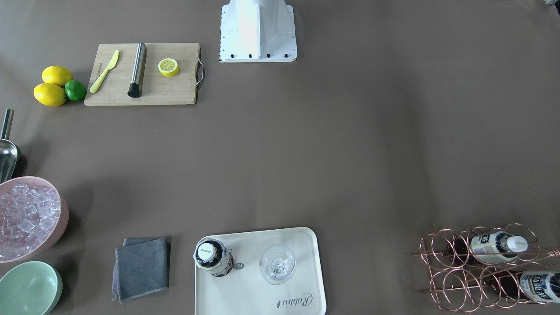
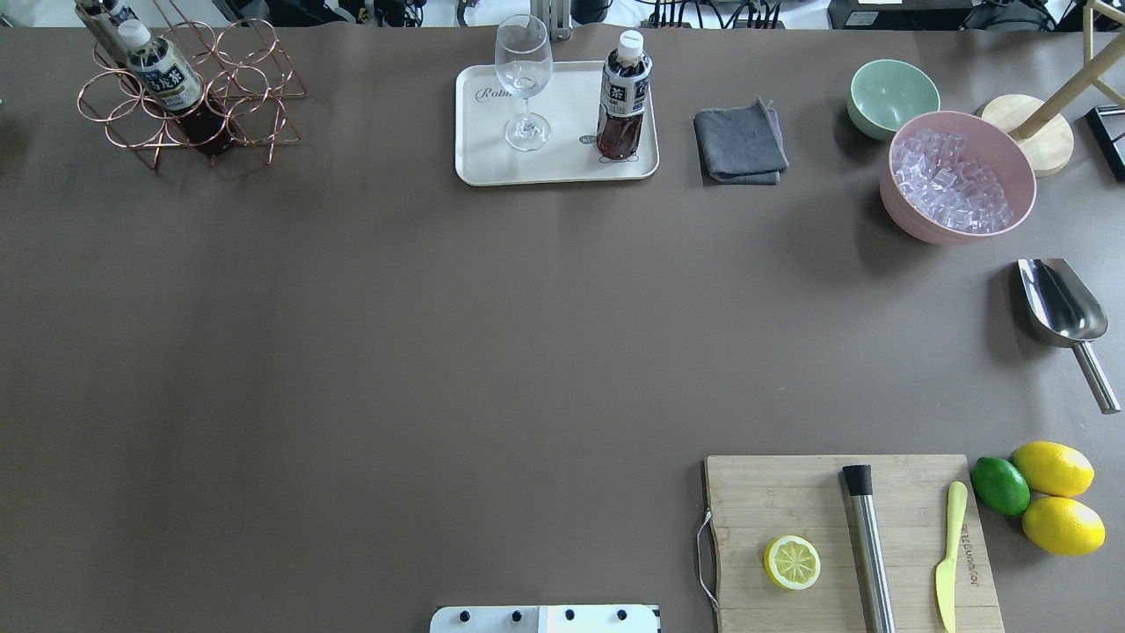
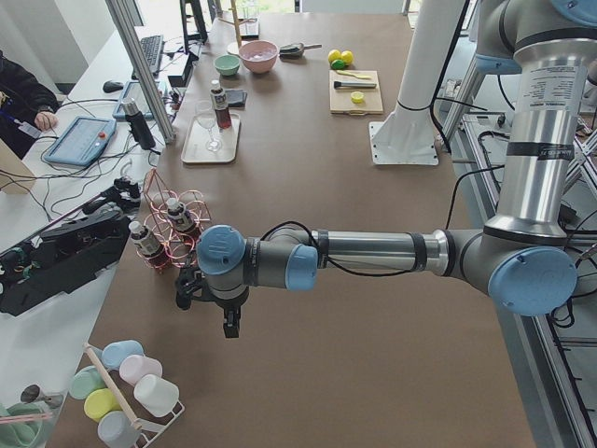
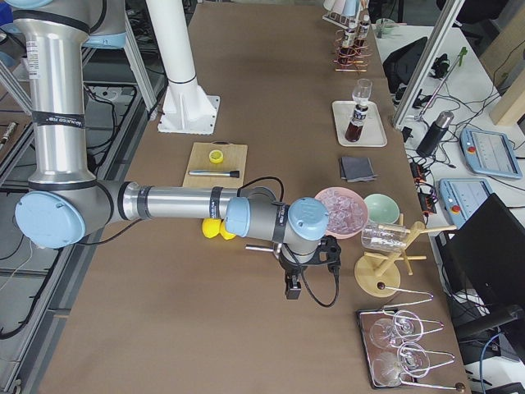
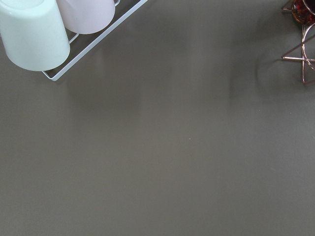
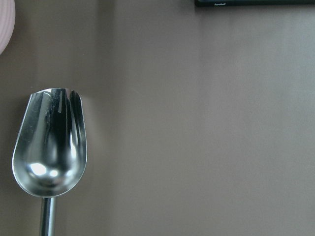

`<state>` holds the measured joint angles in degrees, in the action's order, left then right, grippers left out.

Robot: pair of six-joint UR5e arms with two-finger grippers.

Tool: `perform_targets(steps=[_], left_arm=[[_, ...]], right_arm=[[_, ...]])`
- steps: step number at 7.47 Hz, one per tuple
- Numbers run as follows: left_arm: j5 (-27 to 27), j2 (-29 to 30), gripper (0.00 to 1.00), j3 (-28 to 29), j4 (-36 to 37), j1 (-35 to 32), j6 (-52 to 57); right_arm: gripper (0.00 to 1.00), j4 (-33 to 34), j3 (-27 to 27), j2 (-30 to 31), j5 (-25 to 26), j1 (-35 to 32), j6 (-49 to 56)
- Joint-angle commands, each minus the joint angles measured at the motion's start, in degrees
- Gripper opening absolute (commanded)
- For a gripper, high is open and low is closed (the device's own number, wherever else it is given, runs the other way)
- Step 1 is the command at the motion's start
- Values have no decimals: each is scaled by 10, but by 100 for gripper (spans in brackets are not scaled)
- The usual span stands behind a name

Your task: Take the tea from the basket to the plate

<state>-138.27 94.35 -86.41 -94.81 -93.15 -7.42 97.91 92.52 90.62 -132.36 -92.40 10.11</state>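
One tea bottle [image 2: 624, 105] stands upright on the plate [image 2: 492, 163], beside the wine glass [image 2: 524, 79]. Two other bottles [image 2: 163, 70] lie in the basket [image 2: 255, 88], far left. The task looks complete for one bottle. I cannot tell whether the left fingers [image 3: 230, 324] or right fingers [image 4: 292, 287] are apart.

The left gripper [image 3: 229, 327] is hanging just on the near side of the basket [image 3: 196, 200], which is holding two tea bottles [image 3: 181, 224]. Farther along, a third tea bottle [image 3: 221, 107] is standing beside a wine glass [image 3: 207, 126] on the plate [image 3: 201, 159].
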Motion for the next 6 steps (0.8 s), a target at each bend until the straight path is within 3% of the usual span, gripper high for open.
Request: perform_targets(steps=[1, 6], left_arm=[[0, 1, 98, 0, 0, 1, 0], [18, 7, 98, 3, 0, 4, 0]], right_arm=[[99, 0, -1, 0, 0, 0, 0], [99, 0, -1, 0, 0, 0, 0]])
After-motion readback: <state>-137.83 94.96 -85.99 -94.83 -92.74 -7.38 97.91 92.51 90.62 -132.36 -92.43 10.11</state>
